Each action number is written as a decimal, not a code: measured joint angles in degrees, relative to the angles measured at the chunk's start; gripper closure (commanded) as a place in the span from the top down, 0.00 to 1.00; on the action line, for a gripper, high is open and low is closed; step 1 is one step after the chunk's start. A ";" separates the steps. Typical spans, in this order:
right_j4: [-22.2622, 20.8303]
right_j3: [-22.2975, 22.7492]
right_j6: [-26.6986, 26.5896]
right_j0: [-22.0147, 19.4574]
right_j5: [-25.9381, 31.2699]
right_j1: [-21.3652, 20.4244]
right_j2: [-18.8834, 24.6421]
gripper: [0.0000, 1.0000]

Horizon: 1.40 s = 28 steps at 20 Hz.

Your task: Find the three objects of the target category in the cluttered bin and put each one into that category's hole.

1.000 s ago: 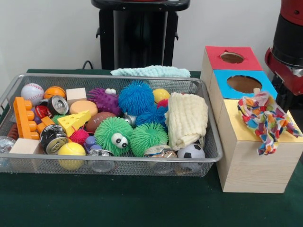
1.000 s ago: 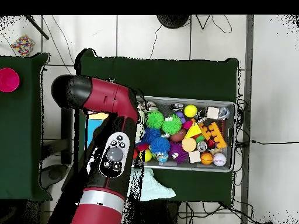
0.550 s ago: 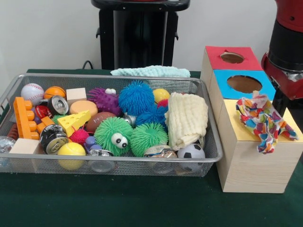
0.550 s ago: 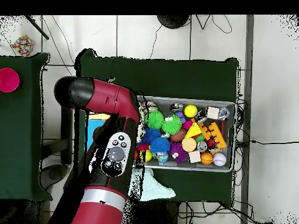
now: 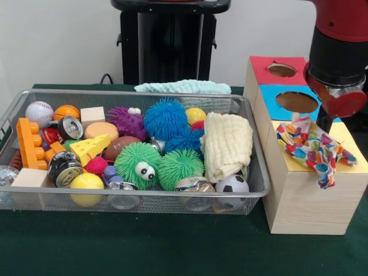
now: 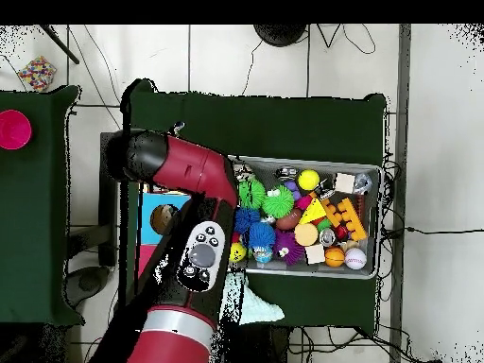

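Green cloth covers the table (image 5: 172, 253), with a white wall behind.

Wire bin (image 5: 138, 198) sits on the table's left part, packed with fuzzy balls, cans, blocks and a cream towel (image 5: 227, 144). Wooden box (image 5: 305, 195) stands just beside the bin's right edge, with red, blue and yellow tops. Colorful cloth (image 5: 310, 146) lies on the yellow top. The red arm blocks the gripper, so open or closed, I cannot tell.

We see a dark green cloth-covered table (image 5: 144, 247) beneath everything, and a pale mint knitted cloth (image 5: 183, 86) lying on it behind the bin. Off on a second green surface sits a round magenta disc (image 6: 13, 127), with a small multicoloured patterned bundle (image 6: 36, 70) on the white floor near it.
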 measured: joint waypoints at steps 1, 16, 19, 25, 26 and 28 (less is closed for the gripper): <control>0.24 1.02 0.00 -0.09 0.18 -0.51 0.02 0.00; 2.28 3.00 0.00 0.78 8.36 -5.55 0.01 0.00; 2.15 2.69 0.00 0.91 9.99 -6.07 -0.09 0.00; -2.22 -6.23 0.00 0.43 18.35 -4.79 -5.25 0.00; -3.49 -9.53 0.00 -0.18 20.57 -4.07 -6.88 0.00; -4.62 -13.61 0.00 -1.17 23.11 -3.12 -8.73 0.00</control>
